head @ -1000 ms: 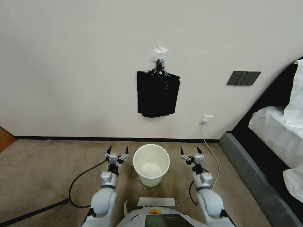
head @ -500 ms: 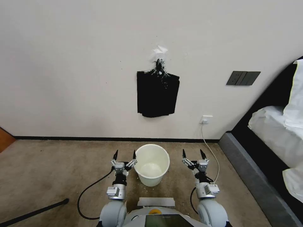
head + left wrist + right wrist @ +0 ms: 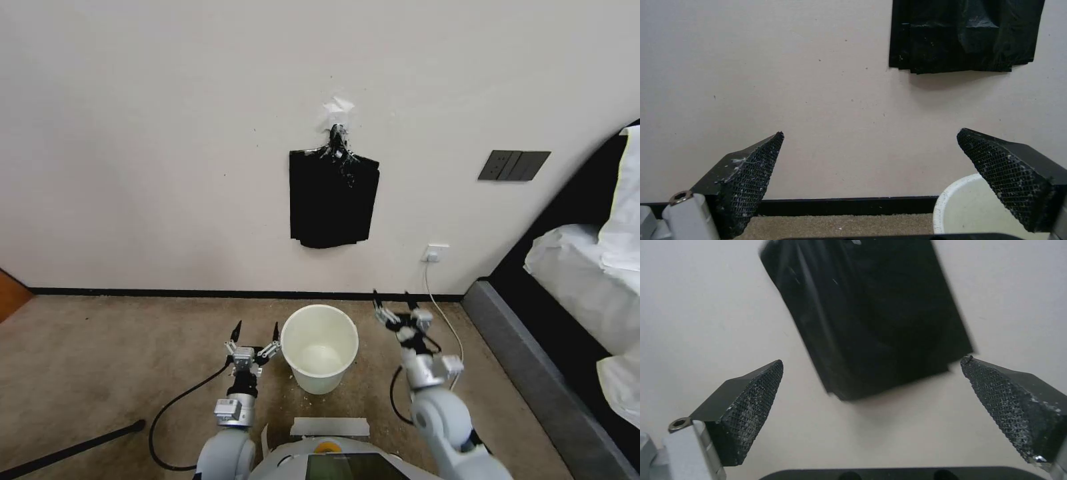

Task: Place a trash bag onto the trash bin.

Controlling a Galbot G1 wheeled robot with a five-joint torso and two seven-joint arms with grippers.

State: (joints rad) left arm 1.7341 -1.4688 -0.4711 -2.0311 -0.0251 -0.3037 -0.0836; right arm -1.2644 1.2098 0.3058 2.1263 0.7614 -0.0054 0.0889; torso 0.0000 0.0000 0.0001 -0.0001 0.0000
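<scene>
1. Nearest us, lower centre of the head view: the left hand [image 3: 254, 331] sits low beside the trash bin [image 3: 319, 347], fingers spread wide, holding nothing.
2. The bin stands upright on the carpet [image 3: 100, 360], unlined; its rim [image 3: 947, 203] shows at the lower right of the left wrist view.
3. The right hand [image 3: 392, 301] is raised right of the bin, fingers wide apart and empty, pointed toward the wall [image 3: 167, 133].
4. Farthest, upper centre: the bundle of black bags [image 3: 333, 200] hangs from a hook on the wall, well apart from both hands.
5. Progress, as we judge it: no trash bag pulled yet; taking one and fitting it remain.
</scene>
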